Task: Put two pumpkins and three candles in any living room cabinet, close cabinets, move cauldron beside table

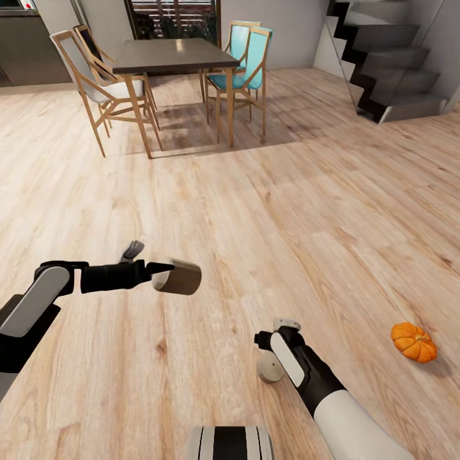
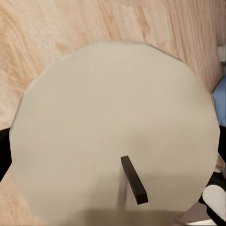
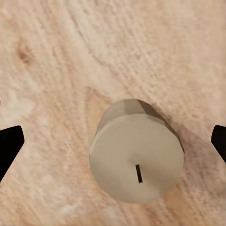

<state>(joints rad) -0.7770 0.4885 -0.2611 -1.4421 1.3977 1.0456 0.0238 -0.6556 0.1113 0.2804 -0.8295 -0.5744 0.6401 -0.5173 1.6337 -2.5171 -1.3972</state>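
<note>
My left gripper (image 1: 165, 275) is shut on a beige candle (image 1: 180, 277), held on its side above the wooden floor. In the left wrist view that candle's flat top (image 2: 113, 122) with its dark wick (image 2: 134, 180) is very close. A second candle (image 1: 271, 369) stands upright on the floor under my right gripper (image 1: 276, 350). The right wrist view looks straight down on this candle (image 3: 136, 157), with the open fingertips (image 3: 9, 146) wide apart on either side and not touching it. An orange pumpkin (image 1: 414, 342) lies on the floor to the right. A grey cabinet is in view at the back left, but no cauldron.
A dark dining table (image 1: 172, 56) with wooden chairs (image 1: 102, 83) and teal chairs (image 1: 246, 61) stands at the back. A grey staircase (image 1: 390, 64) rises at the back right. Open wooden floor (image 1: 255, 211) lies between.
</note>
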